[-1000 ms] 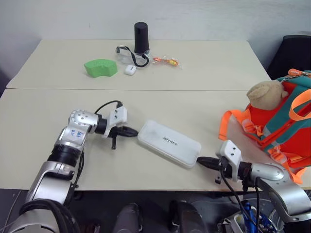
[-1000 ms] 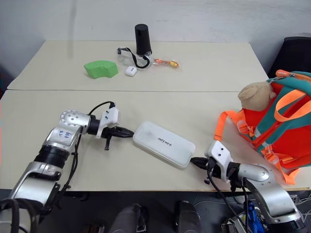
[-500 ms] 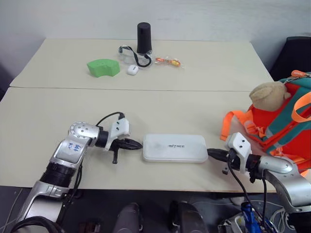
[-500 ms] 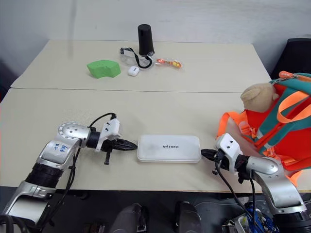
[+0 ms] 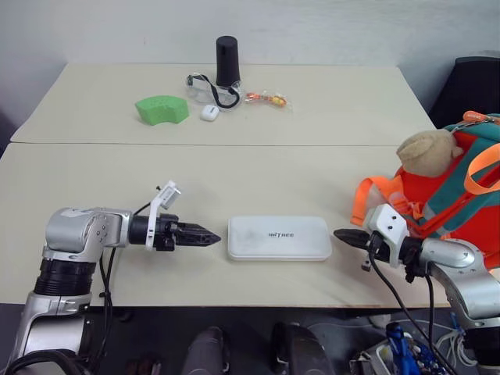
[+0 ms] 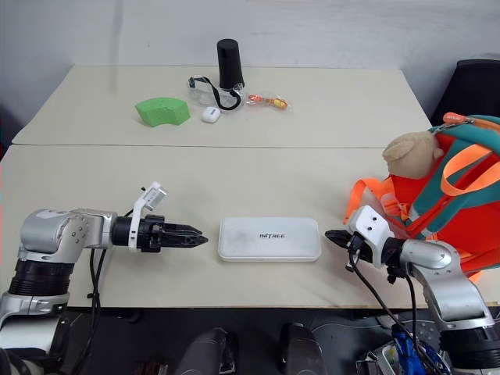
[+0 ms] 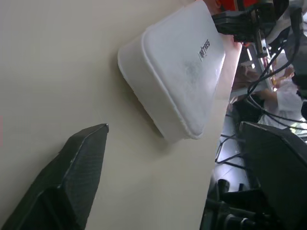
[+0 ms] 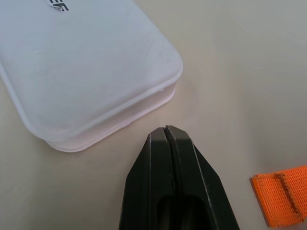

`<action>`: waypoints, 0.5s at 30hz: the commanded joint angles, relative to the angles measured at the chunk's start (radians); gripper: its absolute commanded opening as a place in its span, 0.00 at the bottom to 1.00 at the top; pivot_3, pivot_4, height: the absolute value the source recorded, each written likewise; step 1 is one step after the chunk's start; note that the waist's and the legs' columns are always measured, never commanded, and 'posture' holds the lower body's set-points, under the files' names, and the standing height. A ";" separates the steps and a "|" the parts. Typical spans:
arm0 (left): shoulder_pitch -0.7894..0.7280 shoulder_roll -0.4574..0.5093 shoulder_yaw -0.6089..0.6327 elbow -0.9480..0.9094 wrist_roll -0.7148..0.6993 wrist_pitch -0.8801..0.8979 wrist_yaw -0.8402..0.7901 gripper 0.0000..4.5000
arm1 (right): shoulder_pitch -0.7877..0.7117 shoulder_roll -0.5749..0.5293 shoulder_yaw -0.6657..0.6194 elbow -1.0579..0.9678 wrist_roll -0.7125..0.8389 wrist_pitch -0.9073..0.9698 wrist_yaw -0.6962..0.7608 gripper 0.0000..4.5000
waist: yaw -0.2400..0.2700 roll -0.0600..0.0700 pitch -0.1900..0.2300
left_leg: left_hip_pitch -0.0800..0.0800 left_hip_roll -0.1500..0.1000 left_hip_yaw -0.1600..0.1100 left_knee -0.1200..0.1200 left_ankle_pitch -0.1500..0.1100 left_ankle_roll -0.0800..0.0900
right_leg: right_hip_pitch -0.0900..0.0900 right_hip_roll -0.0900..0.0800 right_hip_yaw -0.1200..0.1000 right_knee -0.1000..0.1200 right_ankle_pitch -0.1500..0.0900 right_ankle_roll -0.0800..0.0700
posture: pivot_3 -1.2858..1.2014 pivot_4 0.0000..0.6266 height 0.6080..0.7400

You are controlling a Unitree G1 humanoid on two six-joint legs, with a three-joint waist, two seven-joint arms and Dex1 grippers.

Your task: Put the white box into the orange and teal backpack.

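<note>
The white box [image 5: 278, 237] lies flat on the table [image 5: 234, 180]. At its 9 o'clock, the left gripper [image 5: 205, 235] has fingers apart. At its 3 o'clock, the right gripper [image 5: 344, 236] is pressed together, holding nothing.

Both arms are made of shiny silver metal with round joints. Black rings are set between the silver parts. A white block is fixed on each wrist. Black cables are looped along the arms. Each arm is ended by a gripper, the left gripper [image 5: 205, 234] and the right gripper [image 5: 341, 235], with two black pointed fingers.
</note>
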 commanded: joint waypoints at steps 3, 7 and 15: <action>-0.043 -0.080 0.013 0.028 -0.020 0.083 0.105 0.99 | -0.029 -0.007 0.008 -0.008 -0.007 -0.020 0.014 0.00 | 0.001 0.000 0.000 | 0.000 0.000 0.000 0.000 0.000 0.000 | 0.000 0.000 0.000 0.000 0.000 0.000 | 0.52 0.24 1.00; -0.103 -0.196 -0.005 0.097 -0.007 0.076 0.179 0.99 | -0.033 0.005 0.030 -0.020 -0.016 -0.022 0.018 0.00 | 0.013 0.000 0.000 | 0.001 -0.001 0.000 0.000 0.000 0.000 | 0.001 0.000 0.000 0.000 0.000 0.000 | 0.52 0.24 1.00; -0.229 -0.337 -0.024 0.237 -0.008 0.060 0.253 0.99 | -0.029 0.017 0.047 -0.041 -0.018 -0.015 0.005 0.00 | 0.024 0.000 0.000 | 0.001 -0.003 0.000 0.001 0.001 0.001 | 0.001 0.000 0.000 0.000 0.001 0.002 | 0.52 0.24 1.00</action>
